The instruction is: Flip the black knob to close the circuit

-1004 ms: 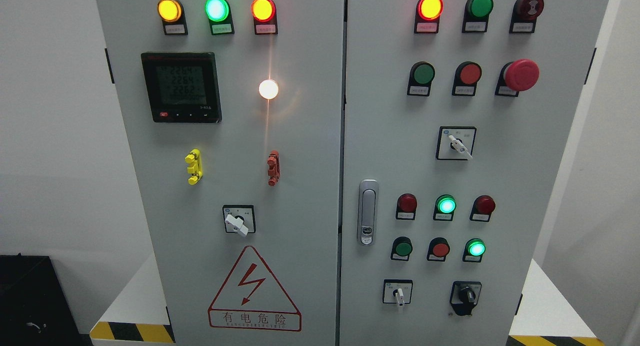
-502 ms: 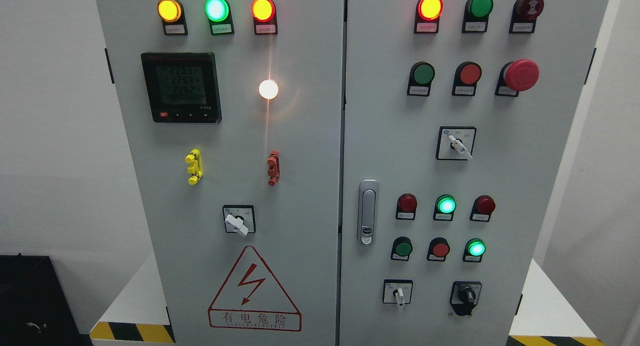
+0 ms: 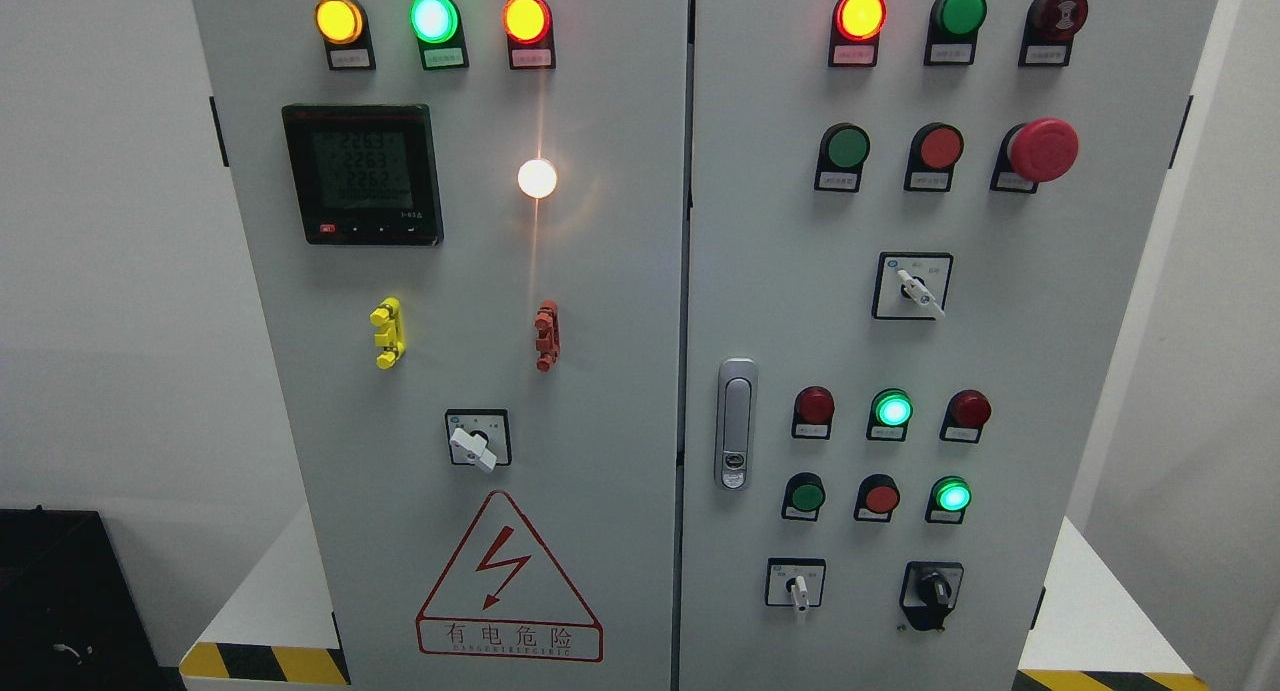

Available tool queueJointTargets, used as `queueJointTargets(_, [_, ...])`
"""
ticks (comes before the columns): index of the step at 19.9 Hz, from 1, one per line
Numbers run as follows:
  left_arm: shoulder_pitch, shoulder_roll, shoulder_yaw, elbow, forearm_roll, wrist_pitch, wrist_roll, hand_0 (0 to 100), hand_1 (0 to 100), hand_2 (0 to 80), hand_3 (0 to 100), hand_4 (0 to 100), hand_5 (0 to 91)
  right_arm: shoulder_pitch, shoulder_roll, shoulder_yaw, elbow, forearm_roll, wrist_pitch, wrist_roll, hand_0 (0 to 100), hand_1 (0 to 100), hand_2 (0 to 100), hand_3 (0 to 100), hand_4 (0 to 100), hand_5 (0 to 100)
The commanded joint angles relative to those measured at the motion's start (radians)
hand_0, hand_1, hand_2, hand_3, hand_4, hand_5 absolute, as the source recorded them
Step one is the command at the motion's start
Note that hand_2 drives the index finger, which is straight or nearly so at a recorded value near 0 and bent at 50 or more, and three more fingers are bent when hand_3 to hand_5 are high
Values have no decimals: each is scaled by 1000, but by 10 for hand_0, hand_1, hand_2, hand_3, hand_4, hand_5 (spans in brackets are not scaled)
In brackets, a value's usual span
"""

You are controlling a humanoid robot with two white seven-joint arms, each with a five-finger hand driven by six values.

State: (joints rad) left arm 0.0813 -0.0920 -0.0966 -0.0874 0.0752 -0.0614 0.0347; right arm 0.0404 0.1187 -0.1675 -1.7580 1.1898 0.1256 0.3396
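The black knob (image 3: 936, 591) sits on a black plate at the lower right of the grey cabinet's right door (image 3: 1000, 351). Its handle points roughly straight up and down. Neither of my hands or arms shows in the head view.
White-handled selector switches sit beside the knob (image 3: 797, 589), higher on the right door (image 3: 915, 289) and on the left door (image 3: 474, 443). Lit lamps, push buttons, a red mushroom button (image 3: 1042, 149), a door latch (image 3: 736, 423) and a meter (image 3: 362, 174) fill the panel.
Only the digits on the meter have changed. The knob and switches stand as before.
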Motion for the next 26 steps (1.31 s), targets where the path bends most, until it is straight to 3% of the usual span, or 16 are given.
queueJointTargets(1, [0,0,0,0,0,0,1,120,556,0,0,0,0,-72,1,-15,-83,48,5,27,0,32,907,1000,953,953])
queueJointTargets(7, [0,0,0,0,0,0,1,120,556,0,0,0,0,-140,1,-44,-81,113,0,88,0,27,909,1000,954,954])
queueJointTargets(12, [0,0,0,0,0,0,1,120,556,0,0,0,0,-177,-1,-50,-78,132,-3,101,0,0,914,1000,953,954])
queueJointTargets(15, [0,0,0,0,0,0,1,120,556,0,0,0,0,-206,-1,-69,-72,159,-3,131,0,0,912,1000,953,954])
queueJointTargets(26, [0,0,0,0,0,0,1,120,556,0,0,0,0,-283,-2,-75,-3,211,2,134,0,0,904,1000,953,954])
